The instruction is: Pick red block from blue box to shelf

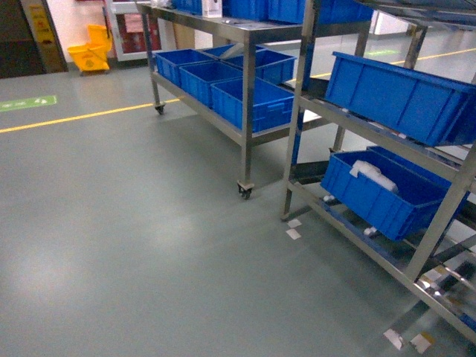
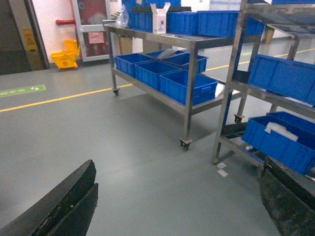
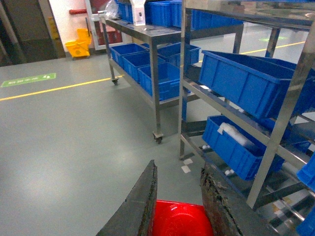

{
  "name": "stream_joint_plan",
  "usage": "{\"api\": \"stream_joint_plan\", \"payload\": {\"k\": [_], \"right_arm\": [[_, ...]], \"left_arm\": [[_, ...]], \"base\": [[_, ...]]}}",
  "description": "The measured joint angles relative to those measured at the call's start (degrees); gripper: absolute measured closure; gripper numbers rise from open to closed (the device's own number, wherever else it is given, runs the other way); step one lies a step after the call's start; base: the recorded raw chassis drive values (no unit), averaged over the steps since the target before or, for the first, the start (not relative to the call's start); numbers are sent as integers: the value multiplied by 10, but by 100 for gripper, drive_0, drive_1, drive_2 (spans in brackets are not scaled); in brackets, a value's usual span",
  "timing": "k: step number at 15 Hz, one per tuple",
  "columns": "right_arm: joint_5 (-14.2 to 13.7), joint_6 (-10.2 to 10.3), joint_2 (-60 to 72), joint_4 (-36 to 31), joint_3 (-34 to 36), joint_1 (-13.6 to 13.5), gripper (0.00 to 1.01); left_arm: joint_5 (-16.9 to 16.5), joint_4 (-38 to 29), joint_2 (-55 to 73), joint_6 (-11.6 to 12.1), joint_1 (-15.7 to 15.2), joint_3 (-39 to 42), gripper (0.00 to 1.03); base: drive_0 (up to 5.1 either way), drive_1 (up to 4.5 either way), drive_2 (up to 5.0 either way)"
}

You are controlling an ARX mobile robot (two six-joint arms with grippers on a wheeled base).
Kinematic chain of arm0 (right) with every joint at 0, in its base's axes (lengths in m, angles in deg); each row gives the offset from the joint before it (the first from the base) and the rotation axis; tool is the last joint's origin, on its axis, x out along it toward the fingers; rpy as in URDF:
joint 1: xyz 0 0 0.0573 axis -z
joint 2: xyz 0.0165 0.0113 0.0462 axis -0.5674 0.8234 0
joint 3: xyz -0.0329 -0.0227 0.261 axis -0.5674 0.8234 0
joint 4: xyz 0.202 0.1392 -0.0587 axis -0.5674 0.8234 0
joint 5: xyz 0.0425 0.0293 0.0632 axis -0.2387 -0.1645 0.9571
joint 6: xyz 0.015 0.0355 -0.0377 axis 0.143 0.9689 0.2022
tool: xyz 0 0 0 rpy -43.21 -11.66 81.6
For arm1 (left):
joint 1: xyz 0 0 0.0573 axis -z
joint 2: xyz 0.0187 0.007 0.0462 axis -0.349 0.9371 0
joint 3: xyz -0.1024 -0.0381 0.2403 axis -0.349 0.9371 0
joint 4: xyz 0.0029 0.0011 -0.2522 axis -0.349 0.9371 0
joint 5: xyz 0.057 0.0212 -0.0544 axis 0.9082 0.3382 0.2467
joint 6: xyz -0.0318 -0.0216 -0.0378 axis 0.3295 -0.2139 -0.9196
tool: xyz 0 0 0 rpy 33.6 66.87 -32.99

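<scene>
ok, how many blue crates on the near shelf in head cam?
2 in clear view on the shelf: upper crate on the slanted level, lower crate beneath it, with something white inside. More may be cut off at the right edge.

The left gripper hangs above the floor with its dark fingers spread wide and nothing between them, while the right gripper is clamped on the small red plastic block.

Red block between jaws, apparently gripped.
</scene>
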State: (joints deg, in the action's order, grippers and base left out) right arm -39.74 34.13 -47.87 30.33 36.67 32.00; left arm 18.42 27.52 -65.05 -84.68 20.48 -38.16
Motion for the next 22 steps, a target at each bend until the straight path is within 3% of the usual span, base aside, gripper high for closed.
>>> {"api": "stream_joint_plan", "payload": {"k": [22], "right_arm": [[0, 0, 2, 0, 0, 0, 80]], "left_arm": [[0, 0, 0, 0, 0, 0, 5]], "base": [[-167, 262, -597]]}}
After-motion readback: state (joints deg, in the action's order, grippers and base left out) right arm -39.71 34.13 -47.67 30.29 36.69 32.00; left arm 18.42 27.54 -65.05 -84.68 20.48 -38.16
